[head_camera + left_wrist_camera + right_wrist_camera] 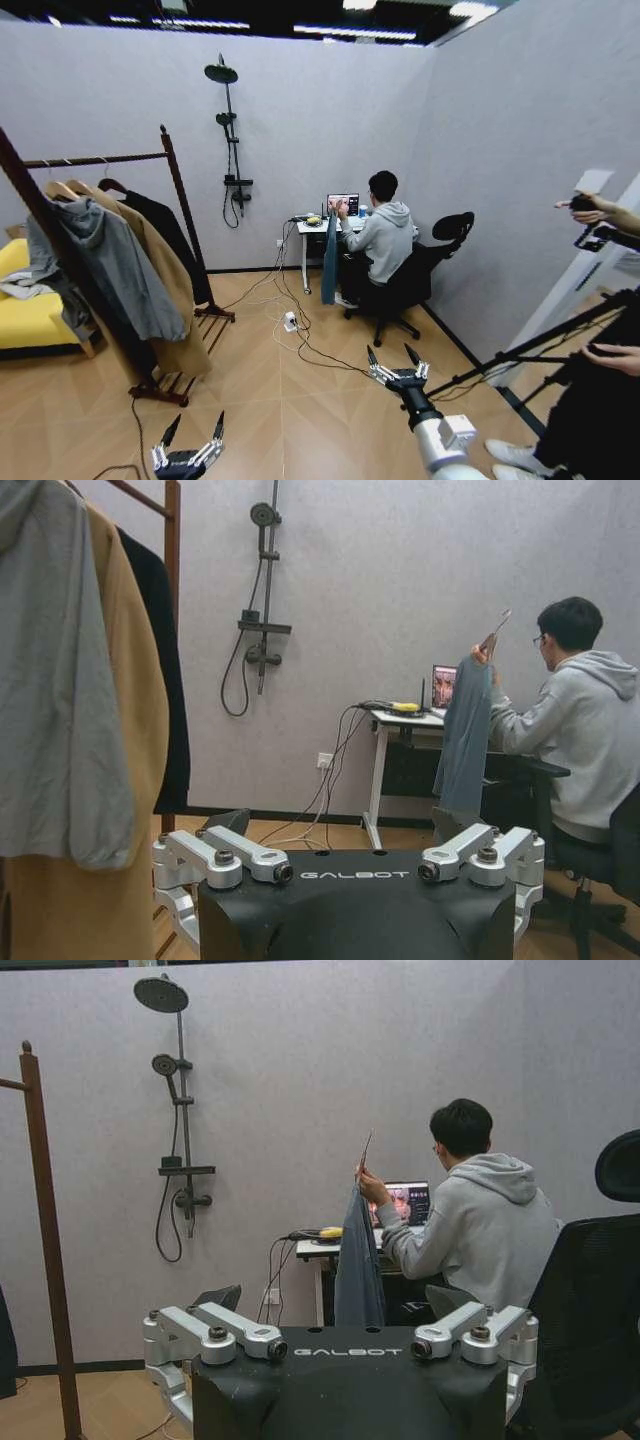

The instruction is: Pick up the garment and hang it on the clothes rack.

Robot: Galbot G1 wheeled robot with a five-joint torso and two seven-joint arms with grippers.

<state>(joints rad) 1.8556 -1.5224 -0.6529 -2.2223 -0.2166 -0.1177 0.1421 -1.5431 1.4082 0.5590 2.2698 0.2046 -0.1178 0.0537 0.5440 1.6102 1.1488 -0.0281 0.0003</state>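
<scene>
Nothing done yet. Garment (330, 258) hangs from a seated person's hand beside the desk (312, 226), well apart from me. Left pincer (188, 449) and right pincer (398, 369) both wide, empty. Clothes rack (178, 190) on my left.

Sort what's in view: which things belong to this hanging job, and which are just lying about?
Job: garment, held up by the seated person's hand; clothes rack; left gripper and right gripper, jaws open.
Lying about: grey sweatshirt, tan coat, shower pole, laptop.

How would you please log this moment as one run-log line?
long dark teal cloth jacket: held up by seated person's hand | left end effector: open, low | right end effector: open, low
</scene>
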